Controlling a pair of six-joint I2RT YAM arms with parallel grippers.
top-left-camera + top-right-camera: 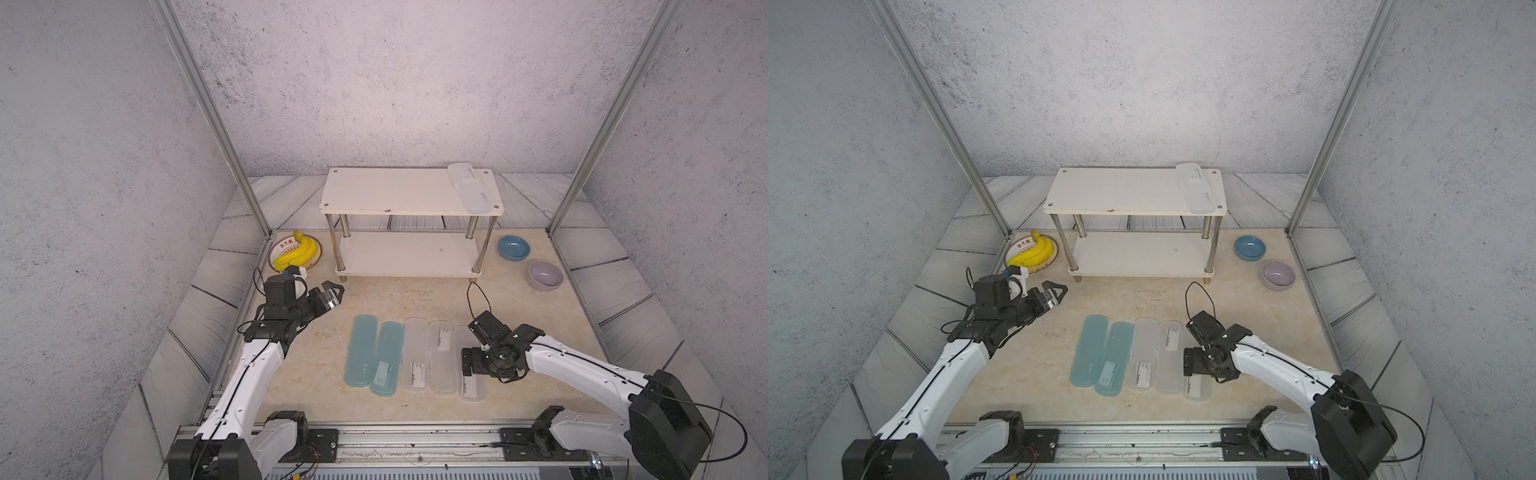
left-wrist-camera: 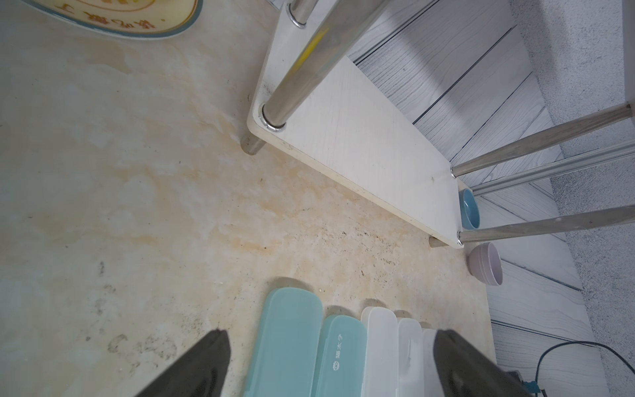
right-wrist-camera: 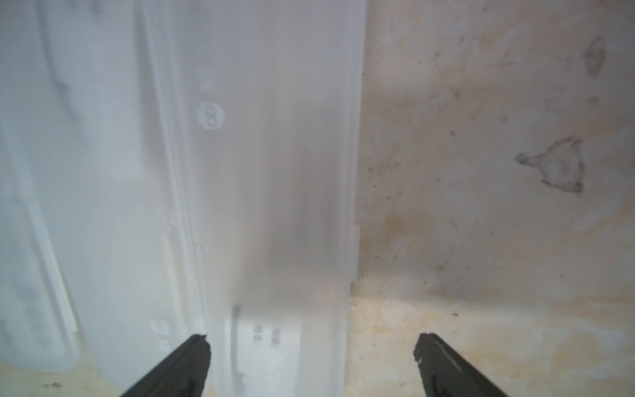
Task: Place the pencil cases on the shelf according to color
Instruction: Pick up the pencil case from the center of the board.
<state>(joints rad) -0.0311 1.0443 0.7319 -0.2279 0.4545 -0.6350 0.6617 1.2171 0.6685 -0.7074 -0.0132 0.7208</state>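
Plastic like this looks light, stiff and slick: pinch the rightmost frosted case (image 3: 275, 172) of five rowed on the table (image 1: 415, 299) across its narrow width, where the right jaws hang apart astride it. Its neighbour (image 1: 444, 359) lies tight alongside, leaving little room there; the left jaws, also apart, hover near the teal cases (image 1: 360, 353). A sixth case (image 1: 473, 189) lies on the shelf's (image 1: 395, 193) otherwise bare top board.

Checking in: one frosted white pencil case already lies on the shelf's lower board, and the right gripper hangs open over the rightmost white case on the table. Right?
Not quite. The frosted white pencil case lies on the top board of the shelf, not the lower one; both top views show it. The rest stands: the right gripper hangs open over the rightmost white case on the table.
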